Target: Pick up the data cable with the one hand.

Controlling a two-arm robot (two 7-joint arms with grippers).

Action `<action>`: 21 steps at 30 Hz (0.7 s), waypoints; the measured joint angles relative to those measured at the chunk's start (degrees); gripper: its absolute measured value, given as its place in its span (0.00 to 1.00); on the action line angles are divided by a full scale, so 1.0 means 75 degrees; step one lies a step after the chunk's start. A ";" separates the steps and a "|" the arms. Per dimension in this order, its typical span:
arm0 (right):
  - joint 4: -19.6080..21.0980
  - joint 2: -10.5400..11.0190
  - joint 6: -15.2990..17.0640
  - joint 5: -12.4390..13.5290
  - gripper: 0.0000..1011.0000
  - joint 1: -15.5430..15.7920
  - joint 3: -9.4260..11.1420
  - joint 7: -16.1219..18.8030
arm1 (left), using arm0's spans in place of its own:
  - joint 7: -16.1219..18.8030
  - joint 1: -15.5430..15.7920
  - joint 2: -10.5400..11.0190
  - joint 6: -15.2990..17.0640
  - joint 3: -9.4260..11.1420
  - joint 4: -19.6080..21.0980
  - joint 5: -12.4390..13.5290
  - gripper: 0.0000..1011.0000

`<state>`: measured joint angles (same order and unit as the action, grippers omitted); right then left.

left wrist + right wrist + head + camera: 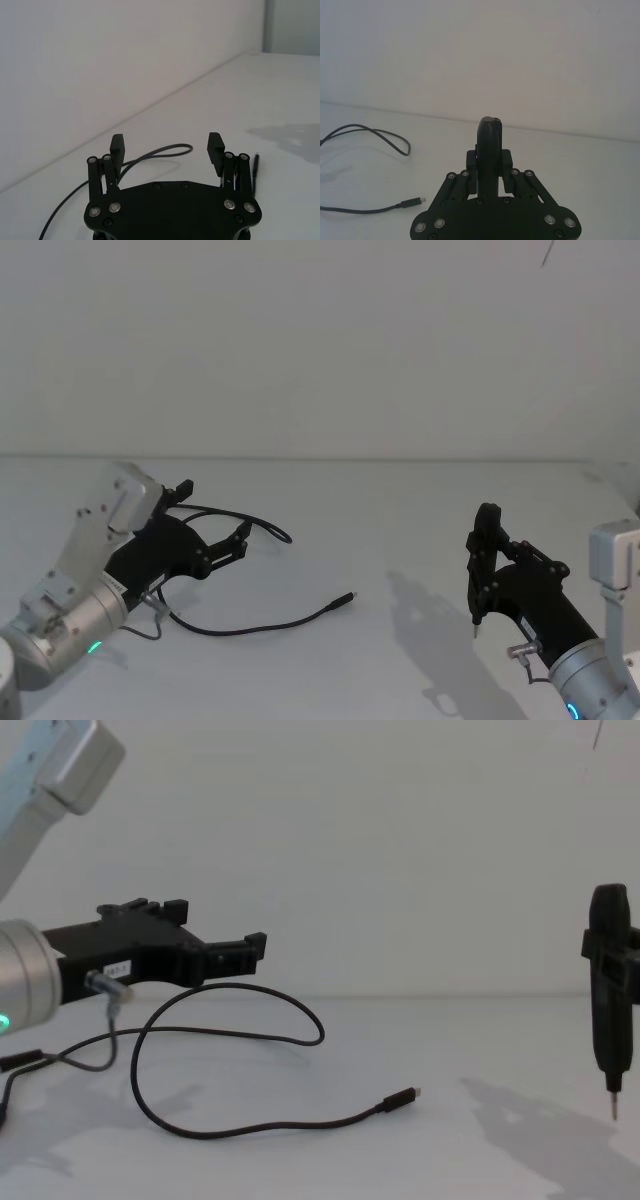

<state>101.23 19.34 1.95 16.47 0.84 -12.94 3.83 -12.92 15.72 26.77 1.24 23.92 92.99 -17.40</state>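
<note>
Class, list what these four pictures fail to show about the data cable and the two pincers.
Data cable's other end: head view, hidden beneath the open left pincer; chest view, lost toward the left edge.
Plug type: too small, head and right wrist views.
Label on the left pincer: chest view, too small to read.
Tool in the right pincer, parked on the right: its metal tip too small to identify, chest view.

Bright, diffuse light lies evenly on the plain white counter [400, 540]. In head view the black right end effector [484, 562], holding a metal-tipped tool, throws a soft grey shadow [425, 610] toward eight o'clock, its edges blurred and pale.
</note>
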 joint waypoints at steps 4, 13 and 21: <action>0.0000 0.0000 0.0000 0.0000 0.28 0.0000 0.0000 0.0000 | -0.0532 0.0077 0.0240 0.0106 -0.0064 0.0008 -0.0245 0.99; 0.0000 0.0000 0.0000 0.0000 0.28 0.0000 0.0000 0.0000 | -0.1869 0.0267 0.0806 0.0435 -0.0131 -0.0072 -0.0882 0.99; 0.0000 0.0000 0.0000 0.0000 0.28 0.0000 0.0000 0.0000 | -0.2973 0.0538 0.1134 0.0657 0.0037 -0.0440 -0.1278 0.99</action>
<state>101.23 19.33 1.95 16.47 0.84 -12.94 3.83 -35.22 19.75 35.28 6.17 24.20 89.68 -26.99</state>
